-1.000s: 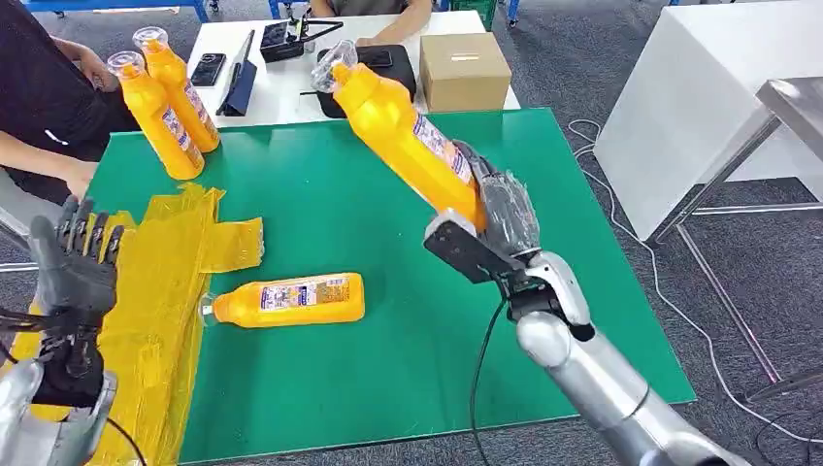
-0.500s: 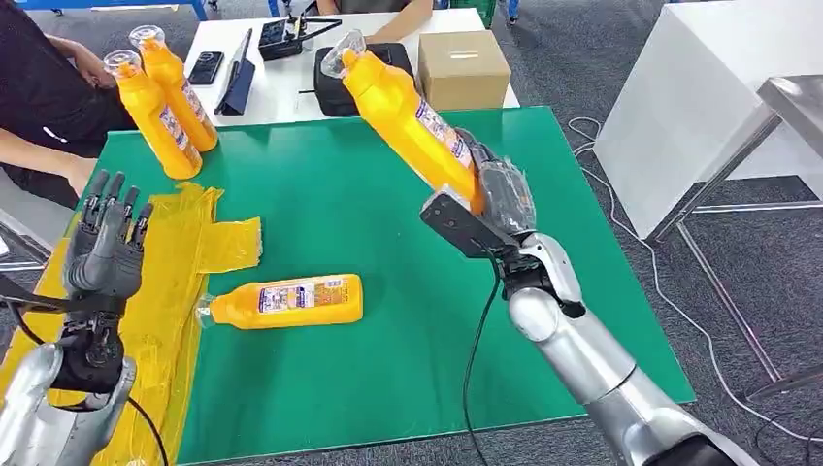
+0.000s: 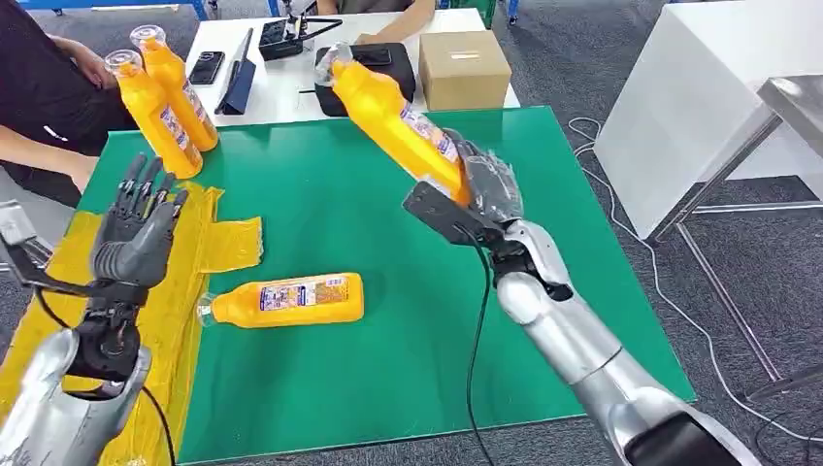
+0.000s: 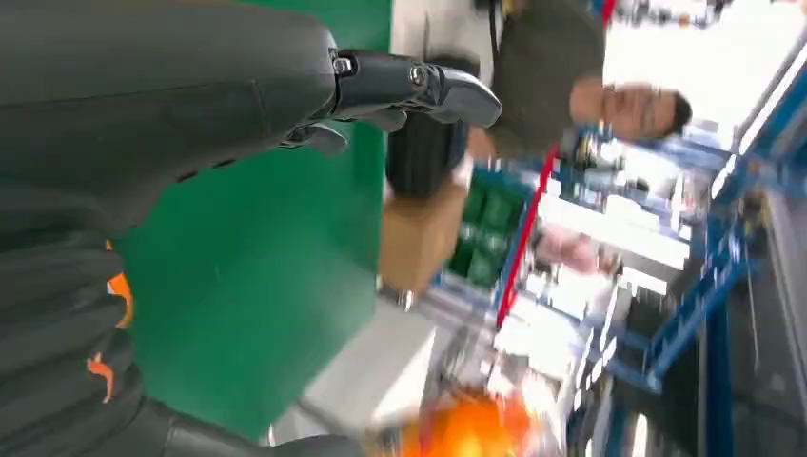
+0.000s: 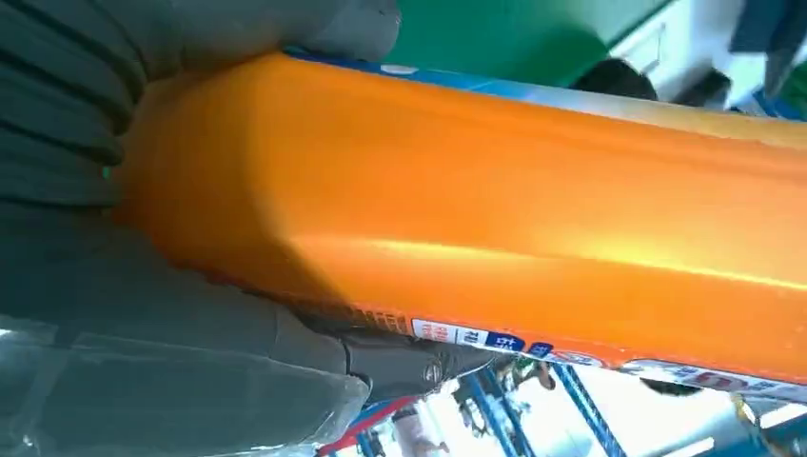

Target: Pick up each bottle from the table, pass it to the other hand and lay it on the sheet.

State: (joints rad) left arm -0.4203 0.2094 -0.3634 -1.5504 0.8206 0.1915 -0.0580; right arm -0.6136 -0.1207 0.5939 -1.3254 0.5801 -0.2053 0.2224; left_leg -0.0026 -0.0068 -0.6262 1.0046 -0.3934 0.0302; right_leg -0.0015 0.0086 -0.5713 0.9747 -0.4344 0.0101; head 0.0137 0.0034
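My right hand (image 3: 485,189) grips the base of an orange bottle (image 3: 393,115), lifted above the green table (image 3: 408,320) and tilted with its clear cap toward the far left. Up close, that bottle (image 5: 495,248) sits wrapped by the right hand (image 5: 124,286). My left hand (image 3: 139,233) is raised over the yellow sheet (image 3: 184,262) at the table's left, fingers spread and holding nothing; its fingers (image 4: 409,86) show dark against the green. A second orange bottle (image 3: 286,299) lies on its side on the table beside the sheet. Two more bottles (image 3: 160,97) stand at the far left corner.
A person in black sits at the far left, an arm (image 3: 39,146) near the standing bottles. Behind the green table a white table (image 3: 281,92) carries a cardboard box (image 3: 464,70), a black bag (image 3: 383,60), a phone and a tablet. A cable trails on the floor at the right.
My left hand has risen and moved right and forward over the sheet. The right hand has carried the bottle a little to the left, tilting it further.
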